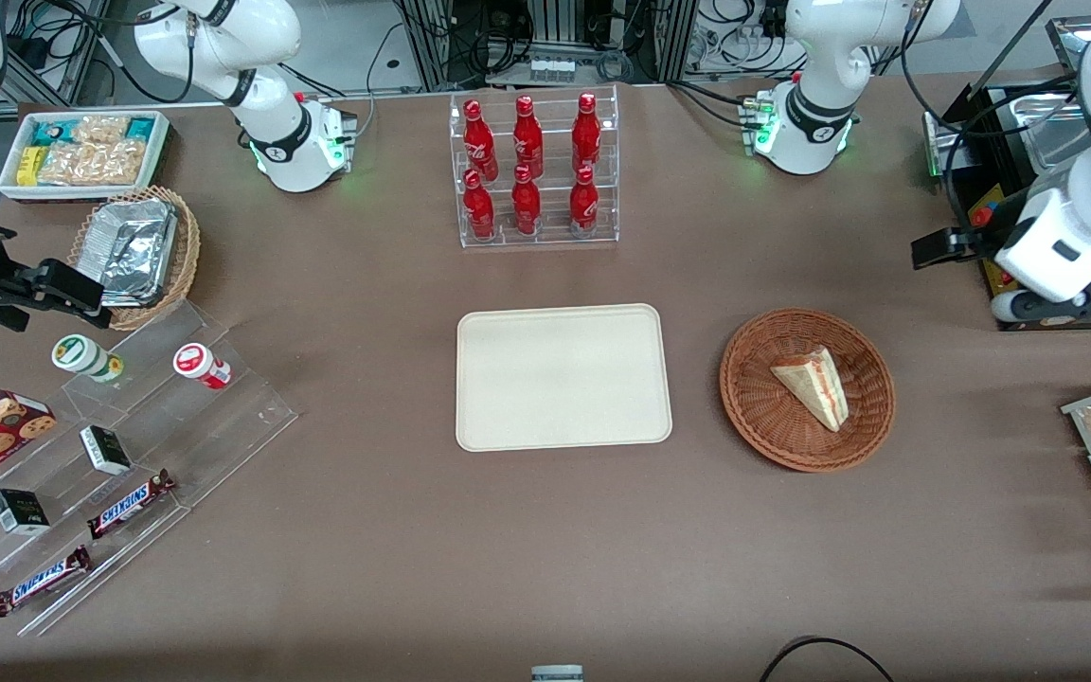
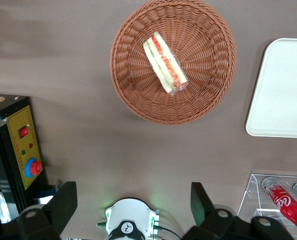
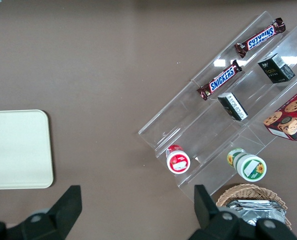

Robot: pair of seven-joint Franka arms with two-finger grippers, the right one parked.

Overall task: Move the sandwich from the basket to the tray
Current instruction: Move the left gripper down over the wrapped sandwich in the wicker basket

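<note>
Wedge-shaped sandwich (image 1: 812, 384) in round woven basket (image 1: 759, 417); claw (image 2: 132, 206) spread, high above.

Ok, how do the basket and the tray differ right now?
The basket is round, reddish-brown woven wicker; the tray is rectangular, smooth and cream. The basket holds the sandwich; the tray holds nothing. The basket lies toward the working arm's end, the tray mid-table. Both are shallow. The tool is open, above the table beside the basket.

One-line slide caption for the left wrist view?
Open end effector hovers above the table, apart from the basket holding the wrapped sandwich; empty tray beside it.
</note>
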